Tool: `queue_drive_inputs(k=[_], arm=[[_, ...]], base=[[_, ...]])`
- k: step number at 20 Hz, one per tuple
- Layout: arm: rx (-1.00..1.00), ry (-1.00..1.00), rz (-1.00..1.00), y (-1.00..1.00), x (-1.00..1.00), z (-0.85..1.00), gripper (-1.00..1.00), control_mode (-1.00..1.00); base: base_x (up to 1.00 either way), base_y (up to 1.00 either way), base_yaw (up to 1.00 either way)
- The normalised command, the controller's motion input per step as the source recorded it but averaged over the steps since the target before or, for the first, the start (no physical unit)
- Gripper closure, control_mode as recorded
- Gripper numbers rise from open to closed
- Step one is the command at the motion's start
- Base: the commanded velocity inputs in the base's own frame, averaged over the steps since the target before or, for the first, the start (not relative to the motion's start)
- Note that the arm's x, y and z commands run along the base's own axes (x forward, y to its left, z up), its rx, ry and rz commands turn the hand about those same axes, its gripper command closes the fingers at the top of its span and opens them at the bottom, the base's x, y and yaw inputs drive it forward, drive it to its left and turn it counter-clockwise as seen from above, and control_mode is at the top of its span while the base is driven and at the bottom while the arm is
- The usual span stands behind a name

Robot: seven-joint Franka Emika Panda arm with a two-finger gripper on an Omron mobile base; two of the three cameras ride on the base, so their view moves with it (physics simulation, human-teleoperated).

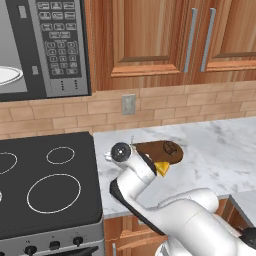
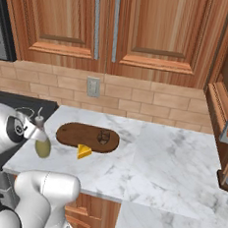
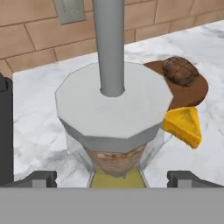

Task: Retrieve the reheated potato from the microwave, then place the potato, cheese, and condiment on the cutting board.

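Condiment (image 3: 113, 109) upright on marble counter (image 2: 180, 162), between spread fingertips (image 3: 37, 178) of gripper (image 3: 113, 179) (contact unclear, seemingly ungripped). Potato (image 3: 180, 71) on cutting board (image 2: 77, 132); cheese (image 2: 84, 151) at board's near edge.

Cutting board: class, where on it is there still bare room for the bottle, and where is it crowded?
The cutting board is bare across its left half, nearest the condiment. Its right end is taken by the potato, and the cheese sits against its front edge.
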Motion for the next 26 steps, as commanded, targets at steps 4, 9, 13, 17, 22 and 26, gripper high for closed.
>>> queue_drive_inputs(k=[4, 9, 13, 17, 22, 26], arm=[[0.00, -0.21, -0.04, 0.03, -0.08, 0.00, -1.00, -1.00], [0.00, -0.17, -0.04, 0.00, -0.01, -0.01, -1.00, -1.00], [0.00, -0.13, -0.04, 0.00, -0.01, -0.03, -1.00, -1.00], [0.00, -0.09, -0.06, 0.00, 0.00, -0.03, -1.00, -1.00], [0.00, -0.11, -0.06, 0.02, 0.00, -0.01, -1.00, -1.00], [0.00, -0.13, -0.06, 0.05, 0.00, 0.00, -1.00, -1.00]], base=[[0.00, 0.00, 0.00], [0.00, 0.00, 0.00], [0.00, 0.00, 0.00], [0.00, 0.00, 0.00], [0.00, 0.00, 0.00], [0.00, 0.00, 0.00]])
